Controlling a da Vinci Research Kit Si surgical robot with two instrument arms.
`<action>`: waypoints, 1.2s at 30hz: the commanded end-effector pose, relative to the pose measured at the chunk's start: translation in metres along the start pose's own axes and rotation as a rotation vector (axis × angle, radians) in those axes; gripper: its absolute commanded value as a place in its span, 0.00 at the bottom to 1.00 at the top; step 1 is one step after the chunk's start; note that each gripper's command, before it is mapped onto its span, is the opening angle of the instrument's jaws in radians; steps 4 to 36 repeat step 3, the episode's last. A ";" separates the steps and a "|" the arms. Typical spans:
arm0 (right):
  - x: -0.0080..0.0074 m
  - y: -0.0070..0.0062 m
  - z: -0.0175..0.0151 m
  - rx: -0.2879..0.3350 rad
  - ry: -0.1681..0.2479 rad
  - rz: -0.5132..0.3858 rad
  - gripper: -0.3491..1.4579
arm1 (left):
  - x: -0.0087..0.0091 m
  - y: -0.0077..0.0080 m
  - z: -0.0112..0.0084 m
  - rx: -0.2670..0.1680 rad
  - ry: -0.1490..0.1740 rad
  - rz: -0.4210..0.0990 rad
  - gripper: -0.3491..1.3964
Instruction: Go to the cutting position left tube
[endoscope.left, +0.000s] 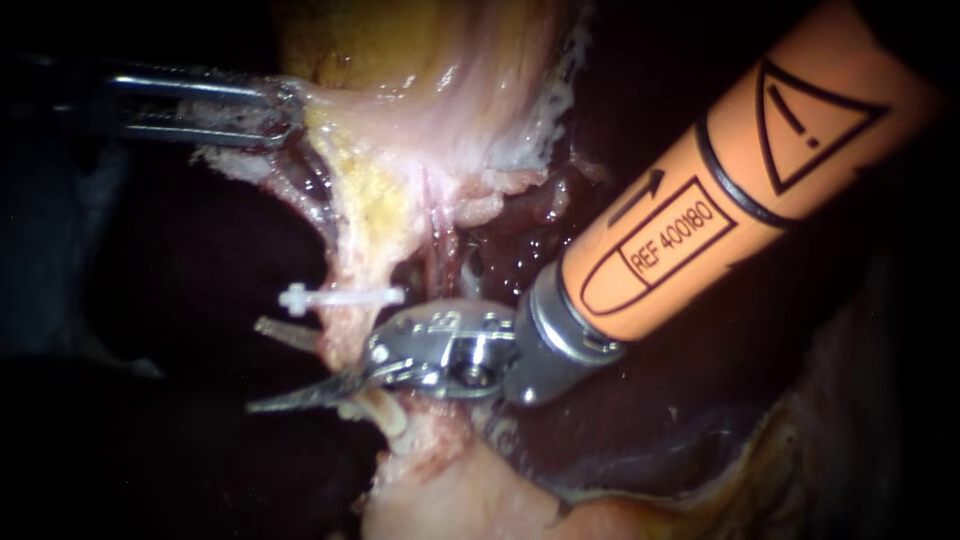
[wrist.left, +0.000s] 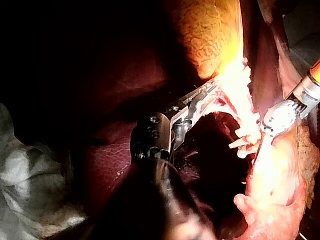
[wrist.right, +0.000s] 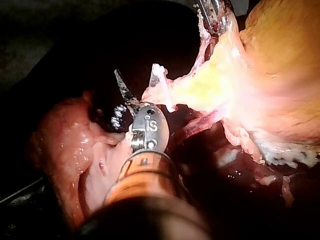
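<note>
The left tube (endoscope.left: 345, 335) is a pale strand running down from the gallbladder (endoscope.left: 420, 90). A white clip (endoscope.left: 340, 297) crosses it, and more clips (endoscope.left: 385, 412) sit lower down. My right instrument (endoscope.left: 262, 367), on an orange shaft, has two thin blades standing open, one on each side of the tube just below the white clip. The right wrist view shows the same open blades (wrist.right: 136, 82) beside the clip (wrist.right: 162, 89). My left instrument (endoscope.left: 285, 110) is shut on gallbladder tissue at the upper left, pulling it taut, as its own view confirms (wrist.left: 210, 95).
A thinner pink tube (endoscope.left: 440, 225) runs to the right of the clipped one. Dark liver (endoscope.left: 720, 400) lies below and to the right. Pale fatty tissue (endoscope.left: 470, 500) bulges under the right instrument's wrist. White gauze (wrist.left: 30, 180) lies beside the left shaft.
</note>
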 end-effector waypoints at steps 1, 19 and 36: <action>-0.0001 0.0000 0.0000 0.000 0.000 0.000 0.99 | 0.0000 0.0000 0.0000 0.000 0.000 0.000 0.00; -0.0001 0.0000 0.0000 0.000 0.000 0.000 0.99 | 0.0000 0.0000 0.0000 0.000 0.000 0.000 0.00; -0.0001 0.0000 0.0000 0.000 0.000 0.000 0.99 | 0.0000 0.0000 0.0000 0.000 0.000 0.000 0.00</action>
